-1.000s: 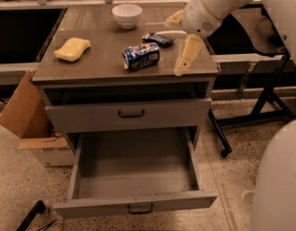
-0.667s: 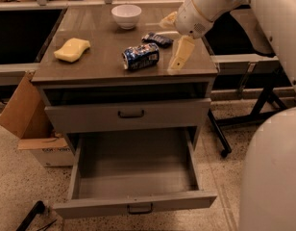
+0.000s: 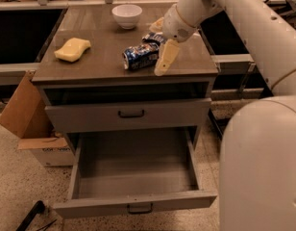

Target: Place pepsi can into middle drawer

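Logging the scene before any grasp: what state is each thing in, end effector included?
pepsi can: on its side on the cabinet top, dented.
middle drawer: pulled open.
upper drawer: shut.
bowl: upright.
sponge: lying flat on the top.
end effector: open, at the can's right end, not gripping.
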Controlling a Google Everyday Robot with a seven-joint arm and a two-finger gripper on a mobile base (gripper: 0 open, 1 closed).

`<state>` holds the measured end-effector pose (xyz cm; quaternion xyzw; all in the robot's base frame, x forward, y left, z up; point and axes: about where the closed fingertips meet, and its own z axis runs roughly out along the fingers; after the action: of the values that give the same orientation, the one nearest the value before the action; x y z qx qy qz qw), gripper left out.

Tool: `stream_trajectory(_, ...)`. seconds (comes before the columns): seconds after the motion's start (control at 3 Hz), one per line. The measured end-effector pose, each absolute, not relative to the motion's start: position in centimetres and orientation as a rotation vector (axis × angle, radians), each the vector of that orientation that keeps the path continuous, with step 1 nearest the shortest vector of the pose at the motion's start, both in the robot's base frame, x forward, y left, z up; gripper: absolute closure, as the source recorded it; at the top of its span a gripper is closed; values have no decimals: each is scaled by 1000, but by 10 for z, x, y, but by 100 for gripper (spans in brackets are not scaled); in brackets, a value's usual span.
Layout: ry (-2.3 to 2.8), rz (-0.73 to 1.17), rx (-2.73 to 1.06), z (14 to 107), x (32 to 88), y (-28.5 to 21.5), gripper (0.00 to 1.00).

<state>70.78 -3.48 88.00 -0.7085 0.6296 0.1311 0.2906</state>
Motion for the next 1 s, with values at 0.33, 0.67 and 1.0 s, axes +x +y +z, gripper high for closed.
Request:
stream_trajectory(0.33,1712,366,-1889,860,721,-25,3)
stream_trajectory(0.67,1724,379,-1891,850,727,-19,26)
stream_trajectory(1.0,1728,399,-1889,844,728,-15,49)
